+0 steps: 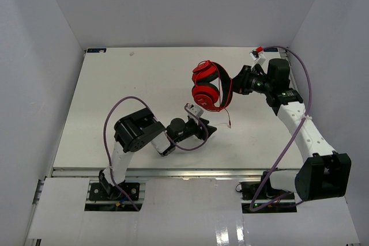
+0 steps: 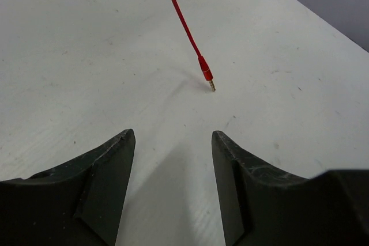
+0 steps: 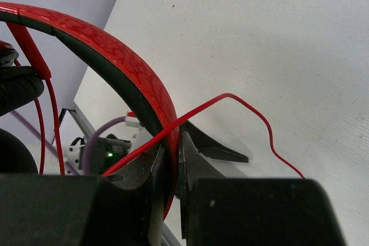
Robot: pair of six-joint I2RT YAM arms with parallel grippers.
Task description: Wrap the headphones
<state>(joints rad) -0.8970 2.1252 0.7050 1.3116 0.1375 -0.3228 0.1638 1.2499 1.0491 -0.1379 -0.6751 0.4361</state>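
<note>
the headphones (image 1: 207, 84) are held up above the worktop (image 1: 132, 84), over its right half and toward the far edge, with the cups (image 1: 206, 96) on the side facing the left edge. the right end effector (image 3: 170, 155) is pressed together on the headband (image 3: 115, 61), pinching it from the right-edge side. the cord (image 2: 184, 24) drops from the headphones toward the near edge and ends in the plug (image 2: 206, 76). the plug lies straight ahead of the left end effector (image 2: 173, 139) and apart from it, and the cord's long axis runs away from the fingers, back toward the headphones. that end effector is spread and holds nothing. it is much the nearer to the plug, so catching the loose end looks like its job. whether the plug tip touches the worktop is hard to tell. how much cord already sits round the headphones is hidden, and the right wrist view cuts the cups off.
</note>
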